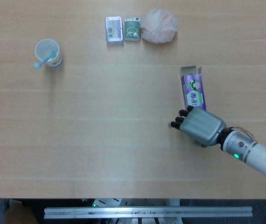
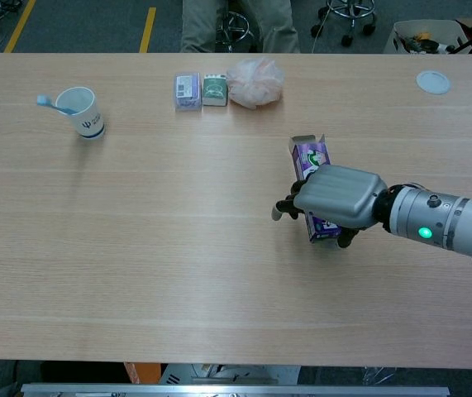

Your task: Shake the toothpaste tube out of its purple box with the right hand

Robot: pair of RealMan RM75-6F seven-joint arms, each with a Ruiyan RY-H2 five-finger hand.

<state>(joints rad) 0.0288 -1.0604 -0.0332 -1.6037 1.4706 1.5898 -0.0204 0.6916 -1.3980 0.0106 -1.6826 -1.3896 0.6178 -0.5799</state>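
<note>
1. A white cup (image 1: pixel 48 52) holding a blue toothbrush (image 1: pixel 43 60) stands near the desk's (image 1: pixel 100 154) far left.
2. Two small boxes (image 1: pixel 123 29) and a pink mesh puff (image 1: pixel 159 25) line the far edge.
3. A white disc (image 2: pixel 433 81) lies at the far right corner.

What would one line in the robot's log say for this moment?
right hand: over near end of purple box, grasp unclear | box: flat on table, far flap open | tube: not visible | left hand: not in view

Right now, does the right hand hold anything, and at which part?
It cannot be told for sure. The right hand lies over the near, closed half of the purple box, fingers reaching past its left edge, but no closed grip shows.
</note>
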